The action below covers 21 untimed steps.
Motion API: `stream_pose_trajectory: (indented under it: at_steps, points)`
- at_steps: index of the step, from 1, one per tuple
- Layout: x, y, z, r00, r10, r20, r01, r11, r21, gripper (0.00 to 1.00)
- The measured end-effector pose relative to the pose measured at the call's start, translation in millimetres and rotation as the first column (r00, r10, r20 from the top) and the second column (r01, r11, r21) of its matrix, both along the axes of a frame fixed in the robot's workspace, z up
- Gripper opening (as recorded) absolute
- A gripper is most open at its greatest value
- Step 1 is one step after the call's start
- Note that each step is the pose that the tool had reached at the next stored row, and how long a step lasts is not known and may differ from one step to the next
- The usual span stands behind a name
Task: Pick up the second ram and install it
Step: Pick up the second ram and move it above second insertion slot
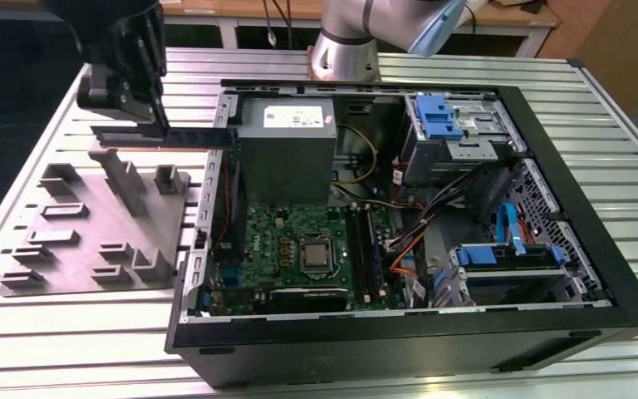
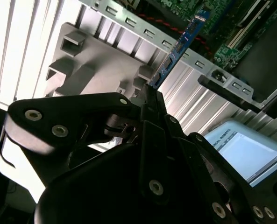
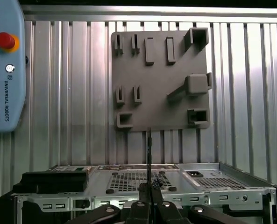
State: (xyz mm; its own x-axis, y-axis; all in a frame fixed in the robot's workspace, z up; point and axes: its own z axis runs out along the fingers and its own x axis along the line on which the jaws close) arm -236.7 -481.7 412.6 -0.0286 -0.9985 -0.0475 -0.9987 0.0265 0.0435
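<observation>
Bright light, glare on table slats (image 2: 17, 42), gripper (image 2: 150, 91) silhouetted, computer case (image 1: 408, 341) perhaps dim inside.

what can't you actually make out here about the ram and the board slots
- Gripped end of the second ram: in the second wrist view it is hidden between the shut fingers.
- The second ram's chips: in the first wrist view the stick is edge-on, just a thin dark line.
- Slots on the motherboard: in the exterior view they are too small and dark to tell which are filled.

A robotics lab — robot arm (image 1: 347, 41), slotted aluminium bench (image 1: 76, 366), teach pendant (image 3: 5, 70), opened computer case (image 1: 408, 342).
</observation>
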Motion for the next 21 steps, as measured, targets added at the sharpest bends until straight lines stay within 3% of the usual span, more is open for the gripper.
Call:
stream_pose_trajectory:
  at_steps: [21]
  points:
    - [53.1,0.0,0.0,1.0000,0.000,0.0000,0.000,1.0000,0.0000,0.12]
